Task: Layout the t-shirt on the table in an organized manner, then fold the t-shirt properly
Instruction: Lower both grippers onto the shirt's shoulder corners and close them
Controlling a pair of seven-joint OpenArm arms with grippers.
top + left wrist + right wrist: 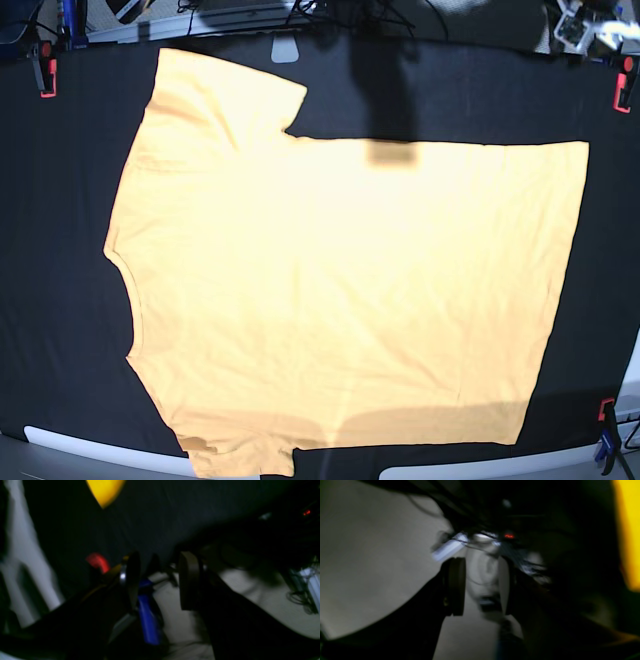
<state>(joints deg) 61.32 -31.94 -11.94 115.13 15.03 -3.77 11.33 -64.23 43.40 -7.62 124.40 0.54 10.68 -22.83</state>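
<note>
The left gripper (160, 580) stands with its 2 pads apart and nothing between them; through the gap only a blue clamp (148, 620) and pale floor show. It hangs off the table's edge, with a red clamp (98, 562) just beside it and a corner of the t-shirt (105, 491) well away at the top of its view. The right gripper (481, 586) is likewise parted and empty, pointing at blurred cables and floor, with a strip of yellow cloth at the far right of its view. Neither arm appears over the cloth in the base view; only pale curved shapes sit at the bottom edge.

The t-shirt (340, 290) lies spread flat on the table (60, 330), plain side up, collar toward the base view's left, hem toward its right, one sleeve at the top and one at the bottom. The body looks smooth with few wrinkles, so the layout step appears done. No fold has been made yet; all the folding is left.

Red clamps (46, 78) sit at the table's corners, clear of the cloth. The lower sleeve and hem run close to the near edge, which may crowd a grasp there. A dark shadow crosses the shirt's upper edge.
</note>
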